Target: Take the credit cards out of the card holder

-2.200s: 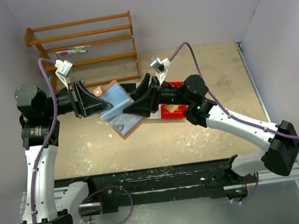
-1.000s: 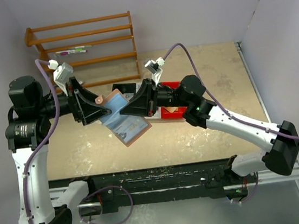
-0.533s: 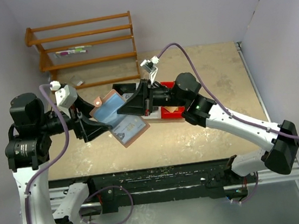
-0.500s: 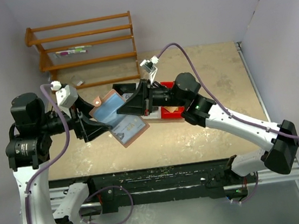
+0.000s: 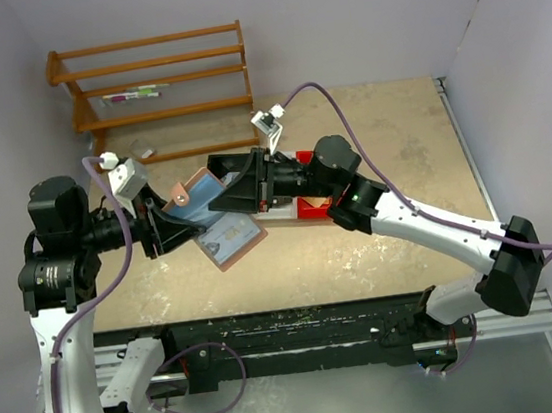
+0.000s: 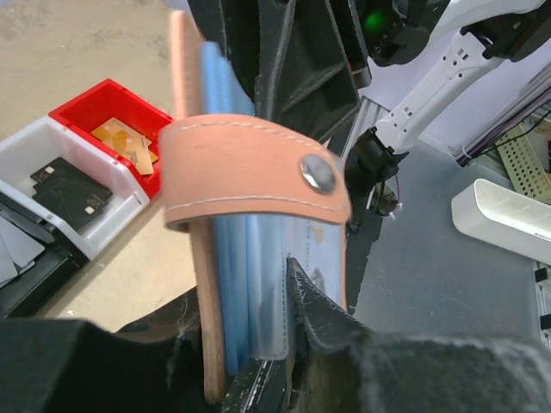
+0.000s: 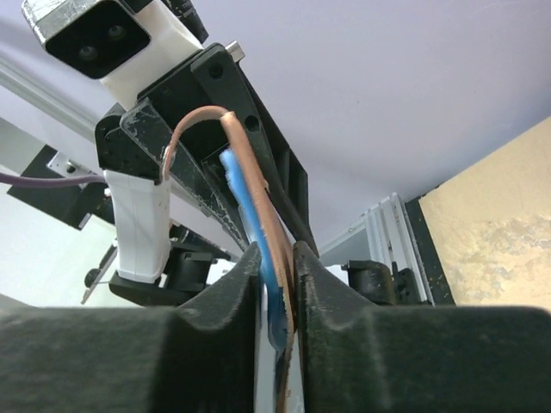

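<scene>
Entry: taking the cards out, early step. The wallet is open and held up, and loose cards already lie in the bins. Left tool [image 5: 170, 230]: jaws drawn in on one edge of the wallet [image 5: 224, 235], holding it off the desk [image 5: 381, 244]. Wallet: in the air between the two tools, over the left half of the desk. In the left wrist view it stands edge-on, with the pink-brown cover outside and blue lining and a clear sleeve inside. The strap [image 6: 254, 176] with its snap is folded across the top. Cards in the wallet: none seen standing clear, and a printed one shows behind the clear sleeve. Right tool [image 7: 277, 274]: jaws nearly together, pinching cover and lining together at the opposite edge, not a card alone. Next move, as judged: one tool steadies the wallet while the other lets go, takes a card edge only, and draws it straight along its pocket. Surroundings: a wooden rack [image 5: 155, 80] at the back left. A black bin [image 5: 218, 163], a white bin [image 6: 90, 222] and a red bin [image 6: 82, 103] stand in a row on the desk. In the way: the strap across the pocket mouths, and the two tools crowded close together.
</scene>
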`<state>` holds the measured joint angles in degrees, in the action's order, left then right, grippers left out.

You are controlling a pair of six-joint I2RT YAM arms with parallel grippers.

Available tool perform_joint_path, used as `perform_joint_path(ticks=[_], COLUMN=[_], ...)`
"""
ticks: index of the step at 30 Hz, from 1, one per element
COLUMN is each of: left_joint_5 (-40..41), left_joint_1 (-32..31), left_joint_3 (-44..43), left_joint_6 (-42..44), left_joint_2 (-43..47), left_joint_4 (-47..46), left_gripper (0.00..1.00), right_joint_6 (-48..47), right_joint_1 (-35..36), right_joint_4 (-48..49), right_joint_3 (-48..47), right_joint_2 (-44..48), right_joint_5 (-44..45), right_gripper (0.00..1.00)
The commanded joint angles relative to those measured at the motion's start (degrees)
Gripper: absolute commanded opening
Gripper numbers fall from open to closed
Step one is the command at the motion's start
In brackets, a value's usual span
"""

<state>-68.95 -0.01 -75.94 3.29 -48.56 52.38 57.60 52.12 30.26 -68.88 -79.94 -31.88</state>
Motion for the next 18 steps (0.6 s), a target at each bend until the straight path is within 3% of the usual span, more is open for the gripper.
perform_joint_path(ticks=[1, 9, 13, 18], left_joint_5=[-2.94, -6.41, -8.99, -11.55], left_joint_1=[0.10, 0.10, 0.10, 0.10], left_joint_3=[-0.14, 1.64, 3.31, 6.22], left_joint_6=[-7.59, -17.71, -25.62, -37.07], left_joint_2=[0.31, 0.51, 0.86, 1.30], left_joint_4=[-6.34, -11.58, -16.61, -24.71], left_gripper=[0.28, 0.10, 0.07, 0.06], right_joint_6=[-0.13, -2.66, -4.88, -11.61], right_joint_1=[0.10, -0.07, -0.49, -0.61], right_joint_4=[3.49, 6.62, 10.69, 10.24], right_joint_3=[0.10, 2.24, 4.36, 4.63], right_joint_2=[2.59, 5.08, 7.04, 8.61], right_joint_5=[-1.04, -3.94, -7.05, -11.85], right_gripper=[0.28, 0.72, 0.84, 0.91])
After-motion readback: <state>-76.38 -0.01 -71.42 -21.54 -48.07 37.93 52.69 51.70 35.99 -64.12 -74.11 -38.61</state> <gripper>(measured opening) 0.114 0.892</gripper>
